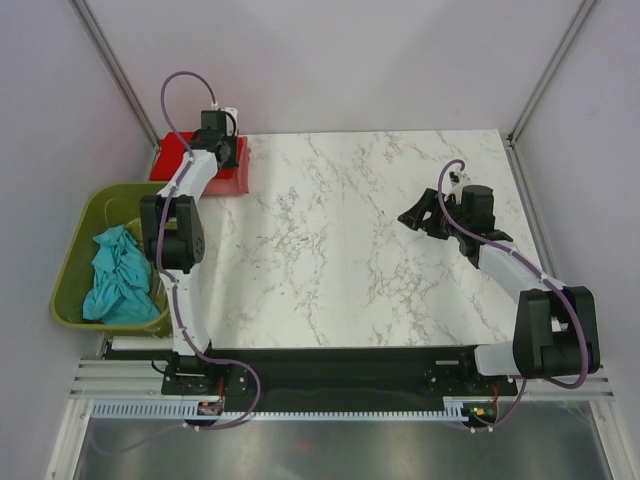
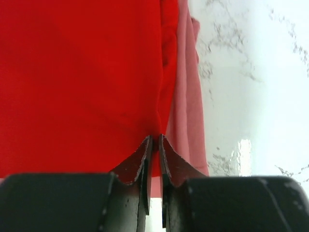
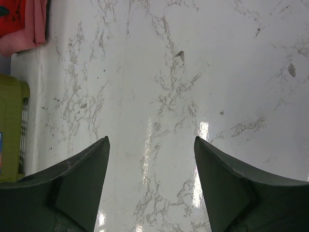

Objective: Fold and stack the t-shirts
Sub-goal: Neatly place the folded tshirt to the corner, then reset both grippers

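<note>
A robotics lab test cell, not a home: the left arm (image 1: 180, 235) and right arm (image 1: 520, 280) are bolted to a black base rail (image 1: 340, 365) at the bottom of the top view, purple cables (image 1: 170, 95) looped along them. Plain pale walls (image 1: 350, 60) and bare aluminium posts (image 1: 110, 60) (upper left and upper right) box in the marble-look table top (image 1: 350, 250), with a slotted cable duct (image 1: 330, 410) below

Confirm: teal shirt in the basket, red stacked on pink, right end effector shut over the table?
No: the right end effector is open, jaws wide apart over the table, as the right wrist view shows. The rest holds.
</note>
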You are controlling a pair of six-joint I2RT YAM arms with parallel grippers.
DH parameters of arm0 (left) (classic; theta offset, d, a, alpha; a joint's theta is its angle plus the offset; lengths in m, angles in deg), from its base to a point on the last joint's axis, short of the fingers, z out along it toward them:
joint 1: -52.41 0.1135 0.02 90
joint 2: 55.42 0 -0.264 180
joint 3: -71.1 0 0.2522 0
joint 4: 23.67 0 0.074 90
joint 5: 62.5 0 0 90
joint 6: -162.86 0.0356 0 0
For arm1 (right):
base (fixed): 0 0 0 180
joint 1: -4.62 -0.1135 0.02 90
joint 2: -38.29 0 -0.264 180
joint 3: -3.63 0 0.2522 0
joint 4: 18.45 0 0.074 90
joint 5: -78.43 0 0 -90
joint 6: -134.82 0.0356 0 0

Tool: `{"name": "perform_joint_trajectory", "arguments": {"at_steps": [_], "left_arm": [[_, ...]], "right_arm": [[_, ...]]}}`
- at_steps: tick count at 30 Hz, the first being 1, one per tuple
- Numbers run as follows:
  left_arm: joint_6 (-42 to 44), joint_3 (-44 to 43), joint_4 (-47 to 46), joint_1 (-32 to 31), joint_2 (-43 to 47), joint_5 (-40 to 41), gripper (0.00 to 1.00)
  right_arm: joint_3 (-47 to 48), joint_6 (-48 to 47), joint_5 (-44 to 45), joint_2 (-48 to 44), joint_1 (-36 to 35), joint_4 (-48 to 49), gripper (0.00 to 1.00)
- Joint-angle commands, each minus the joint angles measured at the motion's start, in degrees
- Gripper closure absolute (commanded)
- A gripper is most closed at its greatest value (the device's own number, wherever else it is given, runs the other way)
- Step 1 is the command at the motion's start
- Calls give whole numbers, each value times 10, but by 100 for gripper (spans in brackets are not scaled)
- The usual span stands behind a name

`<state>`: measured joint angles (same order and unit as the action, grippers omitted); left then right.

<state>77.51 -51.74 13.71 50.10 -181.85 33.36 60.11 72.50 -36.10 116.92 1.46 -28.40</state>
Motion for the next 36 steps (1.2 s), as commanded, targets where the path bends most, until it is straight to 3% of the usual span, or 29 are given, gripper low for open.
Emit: {"name": "perform_joint_trajectory", "arguments": {"at_steps": [1, 8, 15, 19, 22, 24, 28, 32, 36], "left_arm": [[-39, 39, -2, -19, 17, 11, 84], [-83, 94, 0, -42, 59, 3, 86], [-88, 61, 33, -42, 141, -12, 78], [-120, 76, 45, -53, 220, -145, 73], [-126, 119, 45, -109, 290, -231, 70], [-139, 171, 43, -135, 351, -266, 70], [-142, 257, 35, -235, 437, -345, 69], [-182, 373, -14, -304, 527, -360, 66], [-239, 476, -98, -327, 616, -344, 52]], "right_arm": [[2, -2, -3, -6, 0, 21, 21], [16, -14, 11, -14, 1, -6, 21], [34, -32, 45, -59, 1, -79, 20], [51, -29, 60, -113, 1, -145, 19], [66, -22, 67, -161, 1, -193, 14], [73, -22, 69, -199, 1, -217, 2], [90, -27, 59, -264, 1, -299, 2], [89, -19, 50, -339, 2, -346, 2], [104, -12, 69, -371, 1, -401, 2]]}}
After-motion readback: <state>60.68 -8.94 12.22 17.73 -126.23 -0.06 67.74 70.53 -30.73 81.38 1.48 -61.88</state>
